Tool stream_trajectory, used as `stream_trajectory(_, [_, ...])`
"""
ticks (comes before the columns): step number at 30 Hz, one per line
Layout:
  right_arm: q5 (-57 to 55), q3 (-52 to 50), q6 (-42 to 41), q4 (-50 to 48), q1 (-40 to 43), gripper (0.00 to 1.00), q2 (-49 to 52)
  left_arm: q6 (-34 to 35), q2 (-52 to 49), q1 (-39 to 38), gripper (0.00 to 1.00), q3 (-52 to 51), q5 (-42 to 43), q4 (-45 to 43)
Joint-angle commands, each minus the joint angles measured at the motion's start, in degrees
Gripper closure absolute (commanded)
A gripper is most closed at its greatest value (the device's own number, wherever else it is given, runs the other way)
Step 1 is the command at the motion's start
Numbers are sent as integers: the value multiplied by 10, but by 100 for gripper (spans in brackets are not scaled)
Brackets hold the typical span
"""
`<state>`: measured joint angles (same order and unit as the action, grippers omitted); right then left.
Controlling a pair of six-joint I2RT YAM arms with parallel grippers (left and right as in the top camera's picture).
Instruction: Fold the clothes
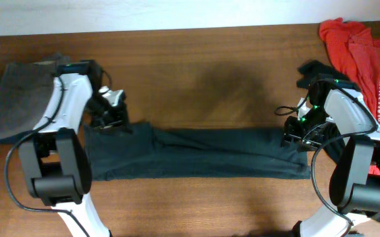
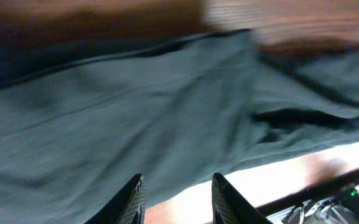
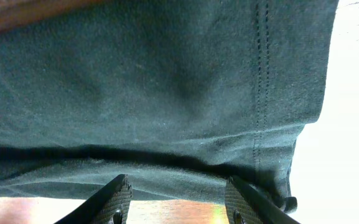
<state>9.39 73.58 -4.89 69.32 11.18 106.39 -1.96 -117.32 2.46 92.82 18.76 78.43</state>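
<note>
Overhead, the black T-shirt (image 1: 196, 155) is lying as a long, narrow band across the middle of the wooden surface (image 1: 196, 72), running from one arm to the other, its layers doubled over and a few creases showing along its length. The left arm (image 1: 68, 105) is reaching in over the band's far left corner, and the left jaws are hanging right at that corner. The right arm (image 1: 351, 118) is bending in toward the opposite end, with the right jaws sitting over the short right edge of the cloth. Off to the sides, well apart from the band, a red shirt (image 1: 364, 59) with white lettering is bunching up at the far right corner of the surface, and grey trousers (image 1: 22, 92) are lying at the far left, beside the left arm. From the left wrist the picture is smearing a bit, but the two dark fingers (image 2: 132, 202) are standing apart with the shirt (image 2: 135, 106) spreading beneath them and nothing pinched between, so the left jaws are released. A pale strip of surface (image 2: 291, 177) is showing just past the cloth's edge. From the right wrist, the fingers (image 3: 114, 202) are spreading wider — released too — above a folded edge of the shirt (image 3: 135, 81), where a double row of hem stitching is running down to the edge — bright surface (image 3: 353, 124) is glaring just beside it.
</note>
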Motion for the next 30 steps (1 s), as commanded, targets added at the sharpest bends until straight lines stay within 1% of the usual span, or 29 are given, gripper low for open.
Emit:
stream_trajectory(1, [5, 4, 2, 0, -3, 46, -10, 15, 18, -48, 65, 11, 31, -41])
stream_trajectory(2, [5, 4, 2, 0, -3, 46, -10, 34, 18, -57, 65, 10, 24, -55])
stream_trajectory(3, [5, 4, 2, 0, -3, 46, -10, 70, 18, -75, 66, 10, -2, -77])
stream_trajectory(6, [5, 4, 2, 1, -3, 46, -10, 112, 15, -96, 65, 10, -50, -94])
stream_trajectory(8, [5, 4, 2, 1, -3, 46, -10, 118, 9, -109, 61, 10, -67, -103])
stream_trajectory(9, [5, 4, 2, 1, -3, 46, -10, 125, 0, -120, 54, 10, -75, -113])
stream_trajectory(13, [5, 4, 2, 3, -3, 46, -10, 135, -16, -133, 54, 10, -92, -137])
stream_trajectory(14, [5, 4, 2, 3, -3, 46, -10, 136, -22, -136, 52, 10, -94, -150])
stream_trajectory(18, [5, 4, 2, 3, -3, 46, -10, 148, -40, -137, 51, 10, -118, -160])
stream_trajectory(26, [5, 4, 2, 3, -3, 46, -10, 148, -60, -137, 53, 10, -126, -182])
stream_trajectory(28, [5, 4, 2, 3, -3, 46, -10, 148, -60, -137, 64, 10, -126, -180])
stream_trajectory(30, [5, 4, 2, 3, -3, 46, -10, 148, -60, -137, 64, 10, -126, -175])
